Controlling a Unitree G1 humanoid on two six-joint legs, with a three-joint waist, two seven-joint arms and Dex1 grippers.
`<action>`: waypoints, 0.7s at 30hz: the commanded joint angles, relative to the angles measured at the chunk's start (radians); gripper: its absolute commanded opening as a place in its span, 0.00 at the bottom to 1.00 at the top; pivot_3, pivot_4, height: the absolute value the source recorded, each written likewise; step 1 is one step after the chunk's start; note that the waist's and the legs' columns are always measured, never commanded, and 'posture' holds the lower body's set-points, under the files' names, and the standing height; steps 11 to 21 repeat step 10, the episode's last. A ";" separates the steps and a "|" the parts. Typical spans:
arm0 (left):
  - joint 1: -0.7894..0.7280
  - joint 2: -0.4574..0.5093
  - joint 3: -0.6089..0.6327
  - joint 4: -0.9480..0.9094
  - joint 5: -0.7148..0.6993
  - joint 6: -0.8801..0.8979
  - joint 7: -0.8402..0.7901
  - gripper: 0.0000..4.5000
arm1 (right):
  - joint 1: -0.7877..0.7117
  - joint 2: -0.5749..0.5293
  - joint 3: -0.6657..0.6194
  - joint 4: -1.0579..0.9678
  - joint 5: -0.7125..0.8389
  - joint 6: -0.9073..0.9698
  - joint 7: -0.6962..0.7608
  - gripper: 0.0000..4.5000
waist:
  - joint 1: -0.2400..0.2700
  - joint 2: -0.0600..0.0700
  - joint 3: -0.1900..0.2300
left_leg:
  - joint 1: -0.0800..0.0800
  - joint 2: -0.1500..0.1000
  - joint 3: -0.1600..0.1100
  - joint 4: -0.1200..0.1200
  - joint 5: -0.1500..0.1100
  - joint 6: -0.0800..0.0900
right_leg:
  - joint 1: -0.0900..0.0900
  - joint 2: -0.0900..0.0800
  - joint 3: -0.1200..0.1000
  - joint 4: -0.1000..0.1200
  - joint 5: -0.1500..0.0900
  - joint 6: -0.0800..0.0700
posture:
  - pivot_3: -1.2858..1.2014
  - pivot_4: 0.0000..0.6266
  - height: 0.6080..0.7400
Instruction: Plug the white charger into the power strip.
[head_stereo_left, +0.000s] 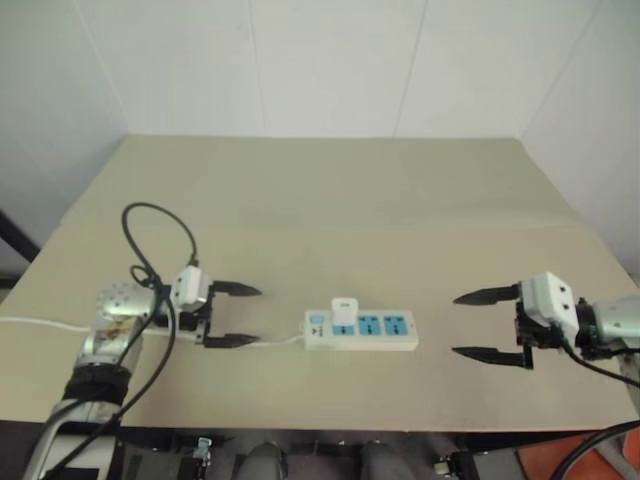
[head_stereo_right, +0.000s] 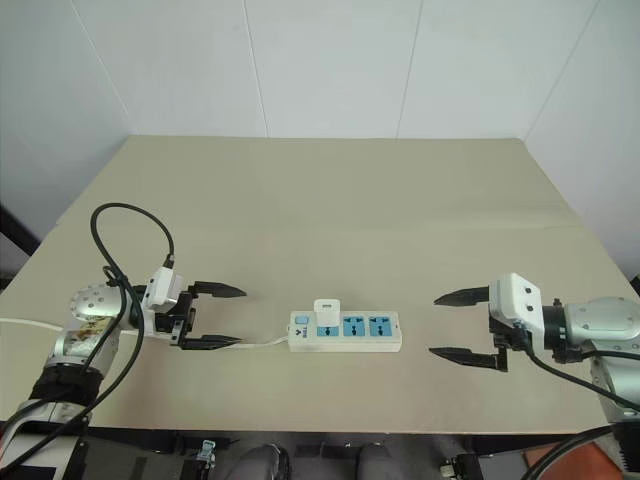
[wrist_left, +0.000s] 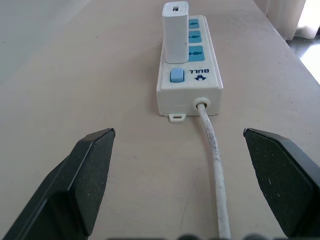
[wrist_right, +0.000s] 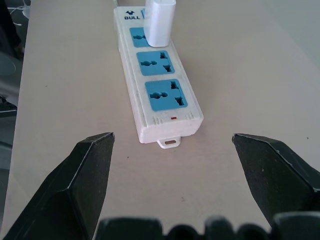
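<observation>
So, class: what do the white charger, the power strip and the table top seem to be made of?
White charger: likely smooth moulded plastic, with a soft sheen and rounded edges.
Power strip: probably hard white plastic, with matte blue socket faces and moulded seams.
Table: a matte beige surface, perhaps laminate or board; the look leaves it open.

I see bare table (head_stereo_left: 330, 200) on every side of the power strip (head_stereo_left: 362, 331); my only obstacles are the white charger (head_stereo_left: 345, 312) standing upright in the socket nearest the switch, and the cord (wrist_left: 212, 165) trailing toward my left gripper (head_stereo_left: 236, 315)
</observation>
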 joint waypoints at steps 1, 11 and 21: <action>-0.007 0.004 0.004 0.001 0.007 -0.019 0.004 1.00 | 0.011 -0.019 -0.048 -0.004 0.008 -0.016 0.001 1.00 | 0.000 0.000 0.000 | 0.000 0.000 0.000 0.000 0.000 0.000 | 0.000 0.000 0.000 0.000 0.000 0.000 | 0.52 0.24 1.00; -0.010 -0.011 -0.002 0.002 0.010 -0.015 0.002 1.00 | 0.010 -0.042 -0.040 -0.008 0.011 0.022 0.008 1.00 | 0.000 0.000 0.000 | 0.000 0.000 0.000 0.000 0.000 0.000 | 0.000 0.000 0.000 0.000 0.000 0.000 | 0.52 0.24 1.00; -0.010 -0.011 -0.002 0.002 0.010 -0.015 0.002 1.00 | 0.010 -0.042 -0.040 -0.008 0.011 0.022 0.008 1.00 | 0.000 0.000 0.000 | 0.000 0.000 0.000 0.000 0.000 0.000 | 0.000 0.000 0.000 0.000 0.000 0.000 | 0.52 0.24 1.00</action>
